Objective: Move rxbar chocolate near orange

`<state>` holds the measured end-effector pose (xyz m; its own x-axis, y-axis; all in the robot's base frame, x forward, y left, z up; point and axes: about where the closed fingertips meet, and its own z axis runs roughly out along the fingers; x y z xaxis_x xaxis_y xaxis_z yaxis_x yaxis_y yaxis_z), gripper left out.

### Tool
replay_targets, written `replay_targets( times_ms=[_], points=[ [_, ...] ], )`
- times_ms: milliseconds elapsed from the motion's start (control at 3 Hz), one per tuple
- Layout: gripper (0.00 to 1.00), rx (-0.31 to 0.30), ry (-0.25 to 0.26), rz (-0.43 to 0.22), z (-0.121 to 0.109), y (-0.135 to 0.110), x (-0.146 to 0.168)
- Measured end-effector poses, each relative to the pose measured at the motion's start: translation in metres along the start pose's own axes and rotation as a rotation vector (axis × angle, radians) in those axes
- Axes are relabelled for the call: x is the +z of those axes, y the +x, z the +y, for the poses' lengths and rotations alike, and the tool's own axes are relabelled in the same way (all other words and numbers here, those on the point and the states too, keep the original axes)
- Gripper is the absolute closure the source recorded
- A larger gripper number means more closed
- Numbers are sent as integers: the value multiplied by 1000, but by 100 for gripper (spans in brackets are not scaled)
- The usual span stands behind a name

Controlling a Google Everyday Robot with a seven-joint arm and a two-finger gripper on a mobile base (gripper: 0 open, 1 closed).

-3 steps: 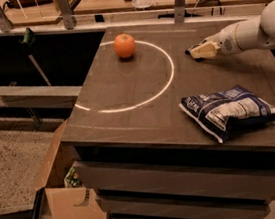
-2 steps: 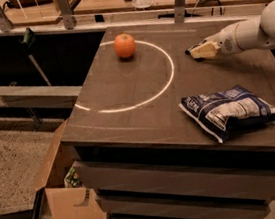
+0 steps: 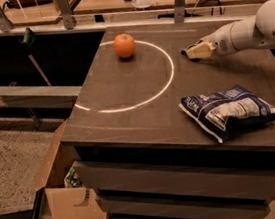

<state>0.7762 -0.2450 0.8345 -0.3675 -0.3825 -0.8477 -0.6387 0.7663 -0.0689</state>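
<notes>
The orange stands at the far left of the dark table top, on the white circle line. My gripper is low over the table at the far right of the circle, pointing left, well to the right of the orange. The white arm reaches in from the right edge. The rxbar chocolate is not plainly in view. Only a dark sliver shows under the gripper's tip, and I cannot tell whether it is the bar.
A blue-and-white chip bag lies at the front right of the table. A white circle line is drawn on the top. A cardboard box stands on the floor at the left. Benches with clutter run behind the table.
</notes>
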Motion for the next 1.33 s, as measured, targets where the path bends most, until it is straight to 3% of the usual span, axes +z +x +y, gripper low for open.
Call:
replay_targets(
  times_ms=[333,667,1333],
  points=[
    [100,-20,-13,-52,9,-19,-11],
    [100,-52,-49,-112,34,-48,-23],
    [100,-119,-157,-117,91,-71,4]
  ],
)
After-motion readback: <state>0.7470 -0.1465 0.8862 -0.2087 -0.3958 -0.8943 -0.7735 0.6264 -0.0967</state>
